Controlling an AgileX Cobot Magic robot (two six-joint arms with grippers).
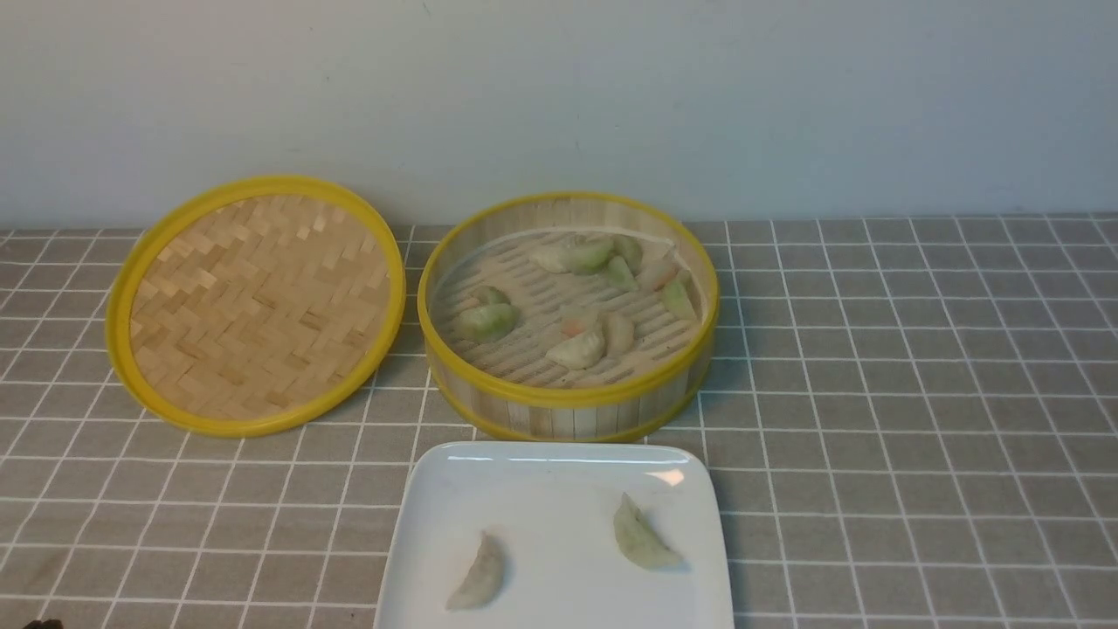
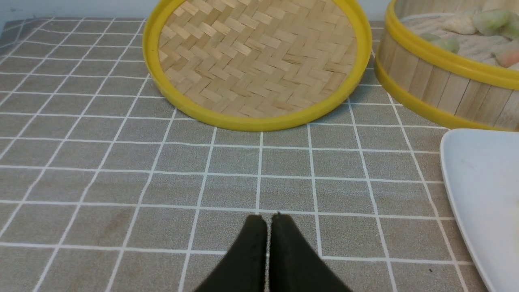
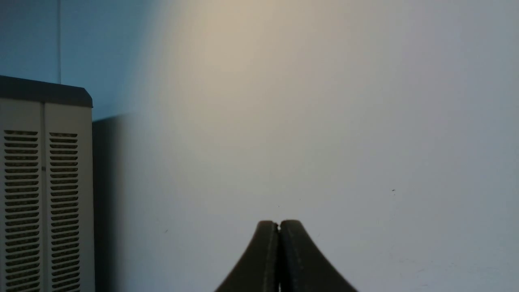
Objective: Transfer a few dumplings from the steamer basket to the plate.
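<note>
Both tools, left (image 2: 268,221) and right (image 3: 279,227), closed, empty; lid (image 1: 258,301) beside steamer basket (image 1: 568,411).

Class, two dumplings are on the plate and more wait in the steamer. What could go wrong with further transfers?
1. The translucent crescent dumplings left in the round yellow-rimmed bamboo steamer basket lie bunched, some touching, so a grab may catch two.
2. The glossy white square plate looks slick; dropped dumplings could slide.
3. The woven yellow-rimmed lid sits tilted beside the basket and could be knocked.
</note>
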